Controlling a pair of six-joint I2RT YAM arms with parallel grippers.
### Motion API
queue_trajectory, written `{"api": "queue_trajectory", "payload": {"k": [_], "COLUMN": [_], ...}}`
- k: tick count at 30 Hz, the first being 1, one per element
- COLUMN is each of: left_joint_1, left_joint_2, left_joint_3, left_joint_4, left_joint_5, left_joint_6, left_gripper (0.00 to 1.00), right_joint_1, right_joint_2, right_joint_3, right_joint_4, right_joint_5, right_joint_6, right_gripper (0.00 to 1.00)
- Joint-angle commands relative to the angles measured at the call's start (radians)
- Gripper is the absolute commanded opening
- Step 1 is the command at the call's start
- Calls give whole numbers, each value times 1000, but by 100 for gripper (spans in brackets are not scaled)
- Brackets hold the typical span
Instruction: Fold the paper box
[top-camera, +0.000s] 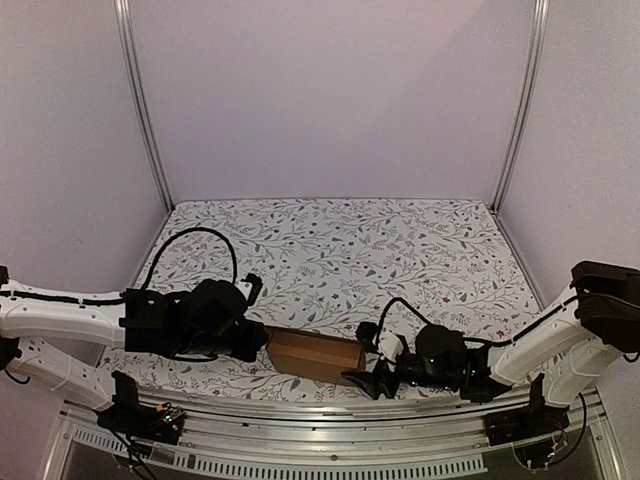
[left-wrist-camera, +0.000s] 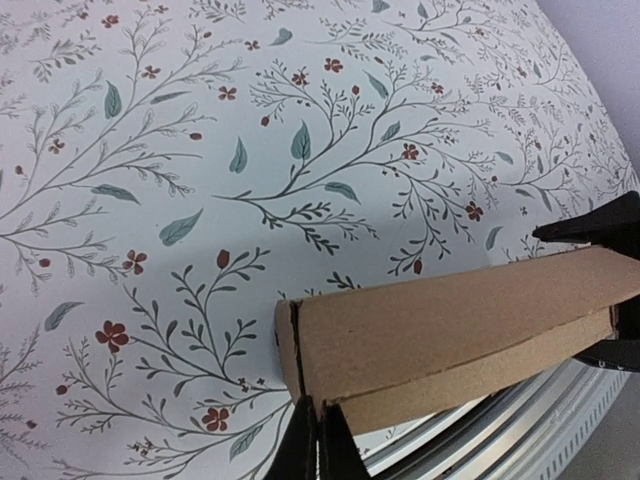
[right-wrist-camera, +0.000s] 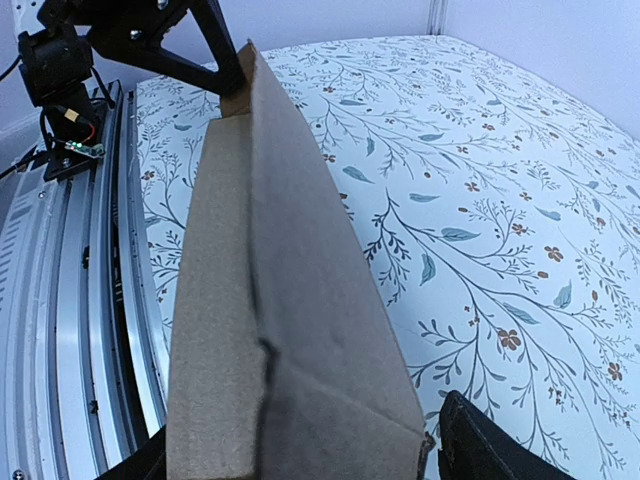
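Paper box (top-camera: 315, 355) lay lower centre by counter (top-camera: 400, 250) edge; left pincer (left-wrist-camera: 318, 445) clamped one end, right pincer (right-wrist-camera: 315, 455) gaped astride other; lone pinch risked it pivoting off

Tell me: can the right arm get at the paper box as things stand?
Probably yes: the right gripper stands open around the right end of the paper box, and nothing lies between them.
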Motion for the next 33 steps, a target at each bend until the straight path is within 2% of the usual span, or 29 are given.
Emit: {"api": "queue_trajectory", "payload": {"k": [1, 7, 18, 24, 28, 33], "left_joint_1": [-24, -27, -32, -36, -39, -41], "left_joint_2": [-4, -15, -11, -3, 5, 15], "left_joint_3": [-17, -11, 17, 37, 47, 58], "left_joint_4": [-24, -37, -66, -71, -75, -83], "left_joint_5": [-3, -19, -41, -42, -43, -48], "left_joint_6": [-16, -21, -30, -32, -34, -37], "left_gripper": [0, 0, 0, 0, 0, 0], "right_joint_1": [0, 1, 1, 0, 2, 27], "right_joint_2": [-77, -181, -395, -479, -501, -488], "right_joint_3": [-10, -8, 61, 157, 254, 343], "right_joint_4": [-52, -182, -559, -801, -961, -1092], "right_joint_5": [36, 23, 1, 8, -10, 3], "right_joint_6": [28, 31, 40, 66, 76, 83], "right_gripper": [76, 79, 80, 80, 75, 61]}}
